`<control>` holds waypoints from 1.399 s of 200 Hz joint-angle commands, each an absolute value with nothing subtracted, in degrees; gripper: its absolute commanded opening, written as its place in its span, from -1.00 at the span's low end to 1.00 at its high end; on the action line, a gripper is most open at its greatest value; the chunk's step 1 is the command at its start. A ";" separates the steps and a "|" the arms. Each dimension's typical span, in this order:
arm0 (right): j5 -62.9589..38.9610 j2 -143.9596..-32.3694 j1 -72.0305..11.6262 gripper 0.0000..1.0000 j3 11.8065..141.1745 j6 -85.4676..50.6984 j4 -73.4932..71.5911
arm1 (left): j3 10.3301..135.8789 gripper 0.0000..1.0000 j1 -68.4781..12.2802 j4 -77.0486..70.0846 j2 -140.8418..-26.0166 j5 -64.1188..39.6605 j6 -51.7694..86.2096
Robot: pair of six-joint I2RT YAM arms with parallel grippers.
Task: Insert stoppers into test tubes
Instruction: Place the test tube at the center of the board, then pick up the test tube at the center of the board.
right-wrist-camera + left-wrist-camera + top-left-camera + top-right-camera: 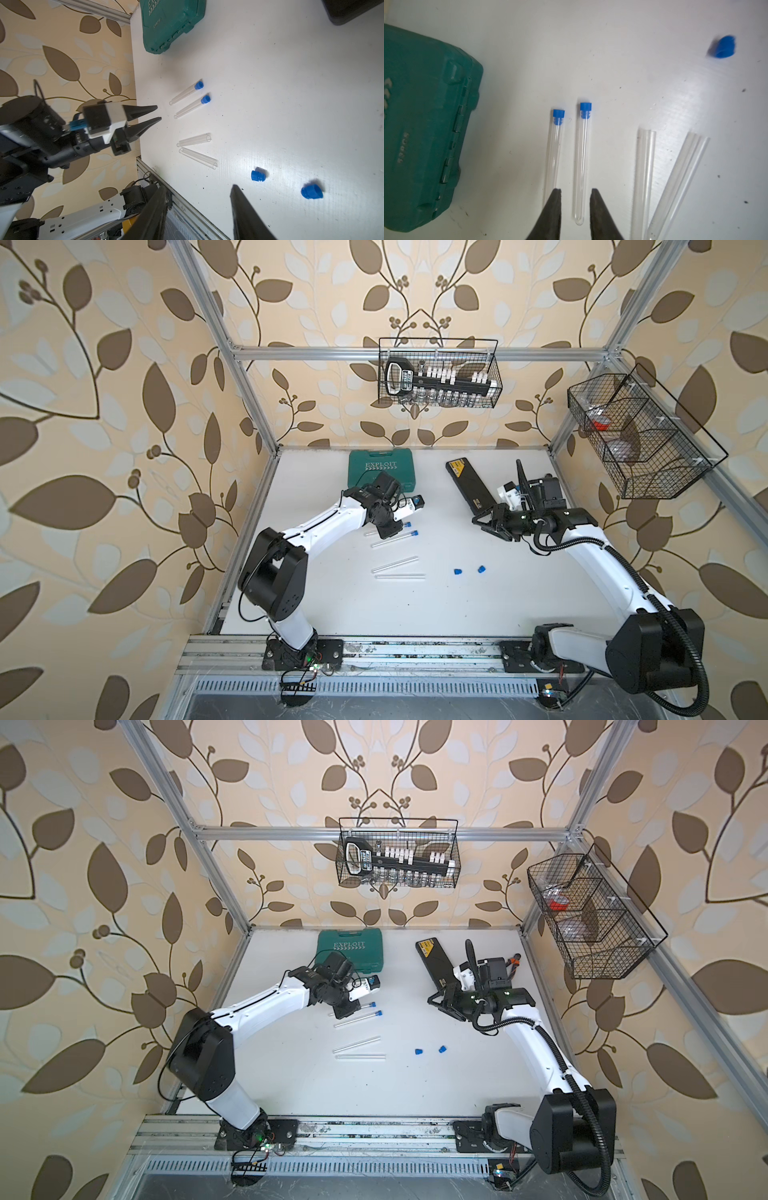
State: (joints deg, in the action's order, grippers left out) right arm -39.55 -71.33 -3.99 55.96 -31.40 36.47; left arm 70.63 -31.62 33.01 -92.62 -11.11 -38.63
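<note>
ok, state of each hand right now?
Left hand: slightly open, holding nothing.
Right hand: about half open, holding nothing.

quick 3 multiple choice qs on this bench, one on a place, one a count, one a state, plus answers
1. Where do the two loose stoppers lie?
A. in a wire basket
B. on the green case
C. on the table, apart from every tube

2. How many test tubes have a blue stopper in them?
A. one
B. two
C. four

3. How is the left tool?
A. open, holding nothing
B. shut on a tube
C. shut on a stopper

Answers: 1 C, both lie on bare white surface; 2 B, two ends are plugged blue and two are open; 3 A, its fingers stand apart, clear of the tubes.
</note>
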 commanded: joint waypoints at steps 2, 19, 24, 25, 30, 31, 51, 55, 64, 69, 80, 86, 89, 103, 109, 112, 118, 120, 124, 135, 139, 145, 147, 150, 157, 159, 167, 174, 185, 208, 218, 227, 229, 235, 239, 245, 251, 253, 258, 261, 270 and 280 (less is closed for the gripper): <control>-38.87 -70.93 -3.95 -0.04 57.74 -30.01 37.35 | 66.23 -0.49 -31.32 30.39 -88.12 -21.24 -36.08; -38.85 -70.57 -3.99 -0.04 57.53 -30.38 36.79 | 62.93 -0.50 -32.56 29.99 -87.00 -20.91 -34.77; -38.85 -70.49 -3.99 -0.04 57.47 -30.46 36.66 | 61.91 -0.49 -33.12 29.85 -86.79 -20.20 -34.72; -38.85 -70.49 -4.02 -0.04 57.48 -30.44 36.66 | 61.76 -0.50 -33.26 29.82 -86.77 -20.03 -34.81; -38.85 -70.41 -3.95 -0.04 57.40 -30.43 36.65 | 60.97 -0.50 -33.89 29.71 -86.60 -19.37 -34.72; -38.89 -70.45 -3.91 -0.04 57.39 -30.46 36.65 | 60.76 -0.49 -34.00 29.66 -86.54 -19.27 -34.67; -39.15 -70.49 -3.98 -0.04 57.26 -30.41 36.65 | 58.45 -0.48 -36.03 29.36 -86.47 -16.69 -34.24; -39.20 -70.53 -3.98 -0.04 57.30 -30.41 36.69 | 58.09 -0.47 -36.33 29.29 -86.64 -16.12 -34.19; -39.28 -70.61 -3.97 -0.04 57.22 -30.33 36.63 | 57.56 -0.46 -36.97 29.10 -86.93 -15.00 -34.03; -39.35 -70.68 -4.01 -0.04 57.22 -30.41 36.64 | 57.28 -0.45 -37.29 28.93 -87.26 -14.65 -33.89; -39.54 -70.75 -4.03 -0.04 57.27 -30.41 36.64 | 56.59 -0.43 -37.47 28.30 -87.83 -14.73 -33.41; -39.63 -70.82 -3.96 -0.04 57.29 -30.39 36.64 | 56.14 -0.43 -37.55 27.65 -88.19 -15.05 -33.15; -39.70 -70.84 -3.97 -0.04 57.28 -30.41 36.65 | 55.96 -0.42 -37.53 27.43 -88.32 -15.17 -33.14; -39.81 -70.91 -4.02 -0.04 57.29 -30.41 36.65 | 55.37 -0.40 -37.71 26.49 -89.36 -15.31 -32.70; -39.87 -70.92 -3.96 -0.04 57.26 -30.41 36.78 | 55.21 -0.40 -37.82 26.22 -89.78 -15.30 -32.59; -39.90 -70.88 -3.96 -0.04 57.22 -30.41 36.82 | 55.19 -0.39 -37.85 26.05 -90.03 -15.27 -32.60; -39.98 -70.84 -3.96 -0.05 57.17 -30.40 36.83 | 55.09 -0.39 -37.92 25.85 -90.50 -15.04 -32.65; -39.99 -70.84 -3.96 -0.05 57.12 -30.36 36.83 | 55.08 -0.39 -37.96 25.84 -90.70 -14.90 -32.68; -39.99 -70.84 -3.98 -0.05 57.05 -30.39 36.83 | 55.03 -0.39 -38.11 25.78 -91.14 -14.74 -32.77; -40.03 -70.76 -3.96 -0.05 56.98 -30.33 36.82 | 55.15 -0.38 -38.35 25.86 -92.24 -14.43 -32.81; -40.11 -70.80 -3.97 -0.05 56.97 -30.28 36.94 | 55.13 -0.38 -38.36 25.81 -92.50 -14.48 -32.77; -40.25 -70.76 -3.97 -0.05 57.03 -30.26 36.99 | 55.06 -0.38 -38.36 25.52 -92.89 -14.68 -32.78; -40.39 -70.82 -4.00 -0.05 57.04 -30.33 36.89 | 55.01 -0.37 -38.40 25.32 -93.01 -14.74 -32.72; -40.63 -70.84 -3.98 -0.05 57.02 -30.40 36.84 | 54.97 -0.37 -38.43 25.16 -93.23 -14.69 -32.70; -41.10 -70.84 -3.96 -0.05 57.04 -30.49 36.67 | 54.78 -0.36 -38.42 24.94 -93.64 -14.78 -32.78; -41.37 -70.91 -3.96 -0.05 57.04 -30.50 36.66 | 54.85 -0.36 -38.41 24.93 -93.79 -14.81 -32.72; -41.96 -71.00 -3.99 -0.05 57.04 -30.59 36.53 | 55.10 -0.35 -38.36 24.79 -94.41 -14.97 -32.57; -42.22 -71.10 -3.95 -0.05 57.12 -30.67 36.48 | 55.26 -0.35 -38.39 24.79 -94.84 -15.09 -32.52; -42.35 -71.13 -3.91 -0.05 57.17 -30.76 36.45 | 55.45 -0.33 -38.47 24.80 -95.27 -15.34 -32.53; -42.43 -71.19 -3.96 -0.05 56.92 -30.76 36.30 | 55.80 -0.33 -38.44 24.99 -96.38 -14.41 -32.80; -42.53 -71.26 -3.95 -0.05 56.87 -30.76 36.24 | 55.85 -0.34 -38.46 25.15 -96.75 -13.56 -33.01; -42.53 -71.28 -4.02 -0.05 56.87 -30.70 36.24 | 55.74 -0.34 -38.45 25.04 -97.05 -12.58 -33.11; -42.47 -71.26 -3.99 -0.05 56.82 -30.75 36.22 | 55.73 -0.33 -38.51 24.94 -97.04 -12.39 -33.13; -42.61 -71.28 -3.91 -0.05 56.84 -30.74 36.21 | 55.57 -0.33 -38.49 24.72 -97.10 -12.03 -33.29; -42.63 -71.37 -3.94 -0.05 56.78 -30.72 36.18 | 55.50 -0.33 -38.57 24.69 -97.17 -11.71 -33.44; -42.67 -71.36 -4.02 -0.05 56.73 -30.76 36.15 | 55.46 -0.34 -38.56 24.46 -97.28 -11.36 -33.40; -42.71 -71.40 -3.95 -0.06 56.78 -30.71 36.12 | 55.46 -0.34 -38.51 24.30 -97.34 -11.14 -33.27; -42.76 -71.44 -4.02 -0.05 56.71 -30.75 36.12 | 55.46 -0.34 -38.57 24.25 -97.40 -11.16 -33.28; -42.76 -71.45 -3.96 -0.06 56.78 -30.75 36.07 | 55.39 -0.34 -38.58 24.06 -97.38 -11.11 -33.31; -42.73 -71.46 -3.98 -0.06 56.78 -30.83 36.04 | 55.37 -0.34 -38.57 24.05 -97.42 -11.09 -33.31; -42.84 -71.46 -4.01 -0.06 56.78 -30.81 36.03 | 55.37 -0.35 -38.52 23.75 -97.53 -10.98 -33.31; -42.81 -71.50 -3.97 -0.06 56.73 -30.84 36.04 | 55.43 -0.36 -38.55 23.72 -97.86 -10.91 -33.38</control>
